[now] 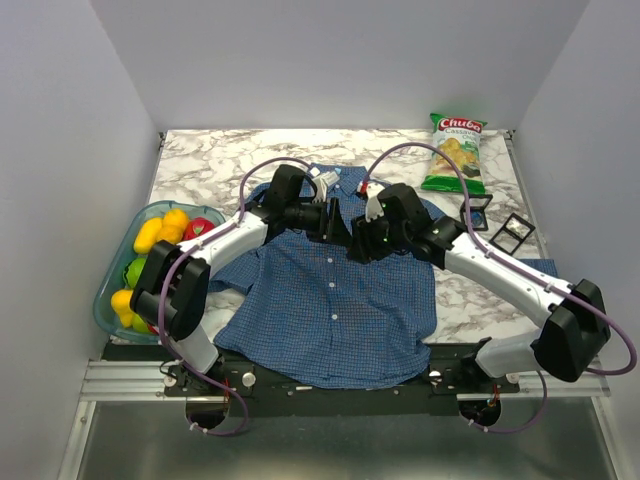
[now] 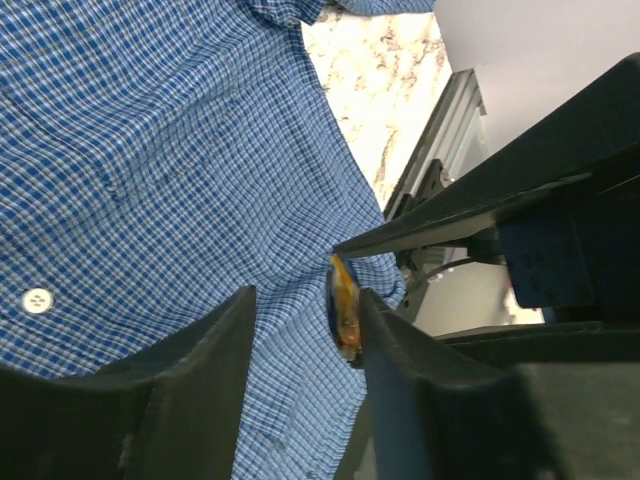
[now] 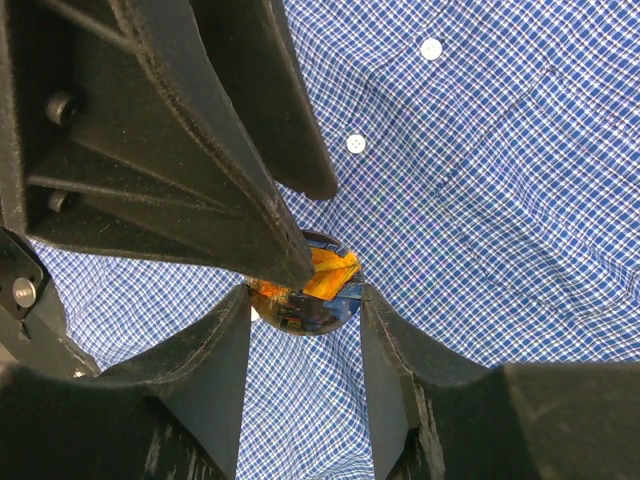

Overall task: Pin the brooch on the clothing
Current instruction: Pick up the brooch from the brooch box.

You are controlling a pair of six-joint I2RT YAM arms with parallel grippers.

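The blue checked shirt (image 1: 330, 300) lies flat on the marble table, collar at the far side. Both grippers meet over its upper chest. The brooch (image 3: 335, 272), a round orange and dark-blue badge, is held well above the cloth between my right gripper's fingertips (image 3: 362, 300), which touch its rim on both sides. My right gripper (image 3: 305, 292) is shut on it. My left gripper (image 2: 305, 295) is open; one finger (image 2: 400, 370) rests against the brooch's face, seen edge-on in the left wrist view (image 2: 344, 305). In the top view the left gripper (image 1: 338, 220) and the right gripper (image 1: 358, 240) hide the brooch.
A clear bin of toy fruit (image 1: 150, 260) stands at the left edge. A green chips bag (image 1: 455, 150) lies at the back right, with two small black frames (image 1: 513, 232) near it. The metal rail (image 1: 320, 385) runs along the table's front.
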